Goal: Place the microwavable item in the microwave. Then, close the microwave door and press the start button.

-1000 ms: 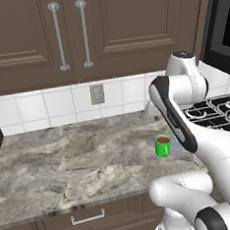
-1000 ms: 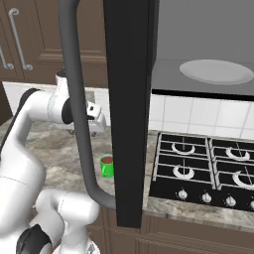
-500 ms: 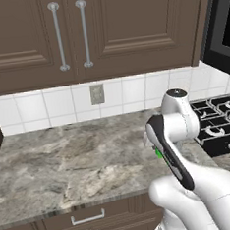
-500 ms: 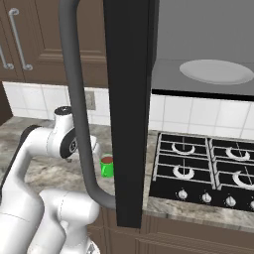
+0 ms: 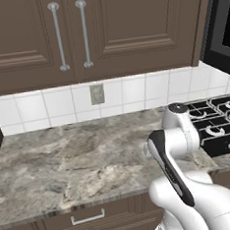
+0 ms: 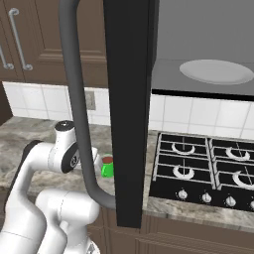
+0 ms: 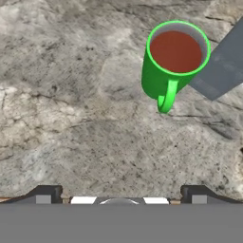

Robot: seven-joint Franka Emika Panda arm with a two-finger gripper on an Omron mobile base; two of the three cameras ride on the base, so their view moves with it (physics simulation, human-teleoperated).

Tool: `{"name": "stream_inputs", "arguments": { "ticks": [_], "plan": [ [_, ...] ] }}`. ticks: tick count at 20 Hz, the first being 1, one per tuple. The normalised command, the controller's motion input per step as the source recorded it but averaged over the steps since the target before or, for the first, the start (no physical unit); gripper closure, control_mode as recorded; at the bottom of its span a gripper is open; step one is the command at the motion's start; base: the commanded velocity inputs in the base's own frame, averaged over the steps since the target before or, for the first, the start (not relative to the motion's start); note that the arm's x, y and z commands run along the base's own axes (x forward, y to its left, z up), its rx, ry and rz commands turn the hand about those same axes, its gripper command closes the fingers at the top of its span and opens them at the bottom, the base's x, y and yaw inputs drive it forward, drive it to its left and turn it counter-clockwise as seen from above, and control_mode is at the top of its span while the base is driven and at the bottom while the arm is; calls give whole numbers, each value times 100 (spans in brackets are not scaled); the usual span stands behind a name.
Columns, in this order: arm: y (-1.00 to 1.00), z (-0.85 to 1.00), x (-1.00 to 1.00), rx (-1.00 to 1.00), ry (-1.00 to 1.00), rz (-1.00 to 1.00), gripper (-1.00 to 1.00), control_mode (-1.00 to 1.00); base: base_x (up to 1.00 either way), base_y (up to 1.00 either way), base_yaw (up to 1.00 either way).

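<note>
Pretty much nothing of the task looks done yet. The green mug [image 7: 174,61] sits upright on the marble surface [image 5: 67,165], full of reddish-brown liquid, handle facing the camera in the hand view. The end effector [image 7: 118,192] hangs above it with its fingers spread wide and empty, well apart from the mug, which sits up and to the right in that view. So the grab, the lift into the microwave [image 6: 208,44], shutting the microwave door [image 6: 130,99] and hitting start are all left to do.

The door hangs wide open, and in the right base view its edge blocks part of the mug. The turntable plate [image 6: 217,71] is visible inside. The button panel can't be made out. In the left base view the arm's own body covers where the mug would be.
</note>
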Motion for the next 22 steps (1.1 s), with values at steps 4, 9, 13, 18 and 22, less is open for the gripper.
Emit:
{"name": "stream_inputs", "arguments": {
  "ticks": [4, 9, 13, 18, 22],
  "plan": [
    [-1, -17, 11, 0, 0, 0, -100, -100, 0, 0, 0],
    [0, -43, 11, -1, 1, 0, -100, -100, 0, 0, 0],
    [-1, -30, 6, 0, 0, 0, -100, -100, 0, 0, 0],
    [-3, -7, 9, 0, 0, 0, -100, -100, 0, 0, 0],
    [-6, -2, 7, 0, 0, 0, -100, -100, 0, 0, 0]
  ]
}}
